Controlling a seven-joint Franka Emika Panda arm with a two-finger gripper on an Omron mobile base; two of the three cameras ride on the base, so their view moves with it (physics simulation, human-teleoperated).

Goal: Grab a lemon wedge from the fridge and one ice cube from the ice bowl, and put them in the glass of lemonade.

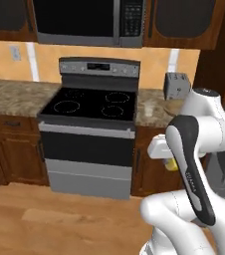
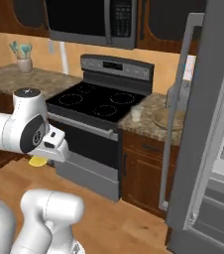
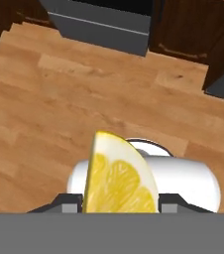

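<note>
In the hand view a bright yellow lemon wedge [image 3: 119, 181] stands upright between the two fingertips of my gripper [image 3: 120, 204], which is shut on it, high over the wooden floor. The wedge [image 1: 171, 164] hangs in front of the lower cabinet right of the stove, under my hand. From the other side the wedge [image 2: 36, 161] shows below the gripper [image 2: 39, 157]. The glass of lemonade [image 2: 135, 114] stands on the counter right of the stove, beside the tan ice bowl [image 2: 162, 118] [image 1: 174, 106]. The fridge [image 2: 203, 129] stands at the right with its door swung open.
A black-topped stove [image 1: 89, 107] with a steel oven front stands ahead, a microwave [image 1: 89, 20] above it. A toaster [image 1: 176, 84] sits behind the bowl. The open fridge door [image 2: 183, 99] juts out beside the counter. Wooden floor [image 3: 59, 99] lies below the hand.
</note>
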